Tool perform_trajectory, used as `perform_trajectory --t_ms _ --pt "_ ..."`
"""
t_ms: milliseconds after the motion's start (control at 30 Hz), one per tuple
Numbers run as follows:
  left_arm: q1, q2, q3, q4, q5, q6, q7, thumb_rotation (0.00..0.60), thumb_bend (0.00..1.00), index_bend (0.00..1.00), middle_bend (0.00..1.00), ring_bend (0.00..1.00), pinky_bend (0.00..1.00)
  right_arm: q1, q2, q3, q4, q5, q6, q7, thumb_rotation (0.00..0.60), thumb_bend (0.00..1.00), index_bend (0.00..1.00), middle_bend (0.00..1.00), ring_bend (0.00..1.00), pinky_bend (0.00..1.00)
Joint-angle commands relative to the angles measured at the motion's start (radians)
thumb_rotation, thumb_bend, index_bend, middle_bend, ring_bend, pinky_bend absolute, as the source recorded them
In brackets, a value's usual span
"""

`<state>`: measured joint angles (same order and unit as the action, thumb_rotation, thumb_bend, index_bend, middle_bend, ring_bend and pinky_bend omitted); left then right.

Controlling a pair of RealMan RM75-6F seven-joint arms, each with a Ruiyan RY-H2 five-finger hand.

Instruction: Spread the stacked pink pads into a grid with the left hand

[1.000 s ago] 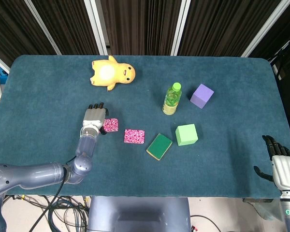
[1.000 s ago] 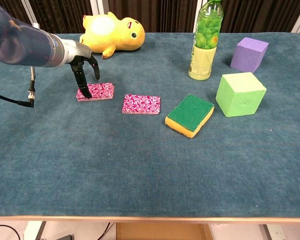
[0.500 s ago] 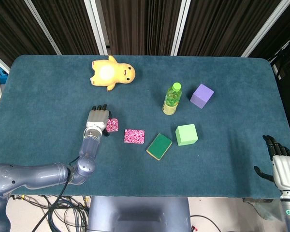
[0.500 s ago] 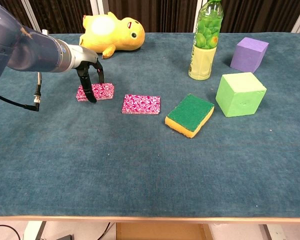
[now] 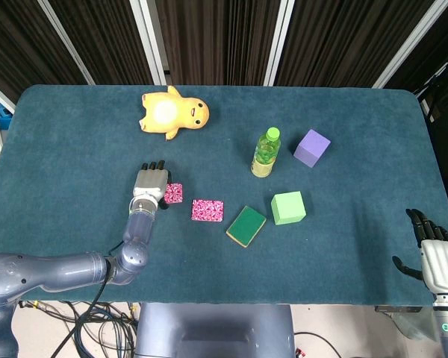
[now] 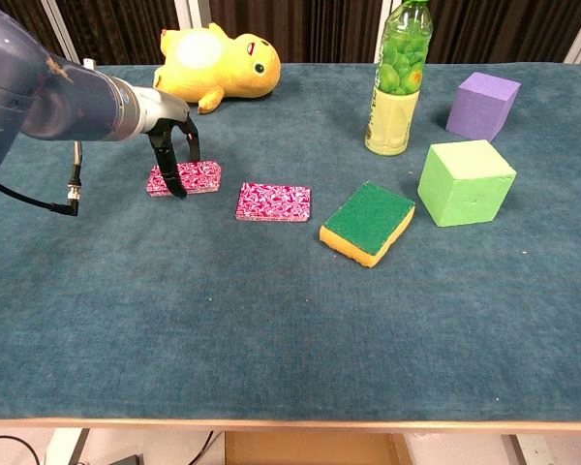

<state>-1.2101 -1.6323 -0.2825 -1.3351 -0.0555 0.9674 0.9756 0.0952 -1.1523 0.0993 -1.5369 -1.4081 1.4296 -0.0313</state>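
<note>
Pink pad stack (image 5: 173,194) half hidden under left hand (image 5: 150,182); right hand (image 5: 434,261) edge-cropped.

Bare cloth before the pink pads (image 6: 273,202); sponge (image 6: 367,223) rightward.

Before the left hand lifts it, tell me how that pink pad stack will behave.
The pink pad stack looks thin and flat, so it is probably light and unlikely to roll. With the left hand straddling its edges, layers may slide apart or flex.

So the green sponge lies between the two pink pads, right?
Not quite. The sponge lies right of both pink pads: the left pad is under the left robot hand, the other pad beside it. The chest view shows this.
</note>
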Motion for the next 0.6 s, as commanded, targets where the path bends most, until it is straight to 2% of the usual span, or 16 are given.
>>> perform_trajectory --t_ms 33,600 --pt "0.0 -0.002 -0.001 0.003 0.0 0.0 0.001 0.6 0.2 0.4 0.08 0.0 0.0 0.0 0.0 0.0 -0.001 0.001 0.0 0.0 0.6 0.2 0.0 0.1 0.17 0.22" --pt "0.002 -0.013 -0.008 0.016 0.003 0.01 0.015 0.6 0.2 0.42 0.08 0.0 0.0 0.001 0.0 0.001 -0.001 0.005 -0.006 -0.001 0.6 0.2 0.0 0.1 0.17 0.22"
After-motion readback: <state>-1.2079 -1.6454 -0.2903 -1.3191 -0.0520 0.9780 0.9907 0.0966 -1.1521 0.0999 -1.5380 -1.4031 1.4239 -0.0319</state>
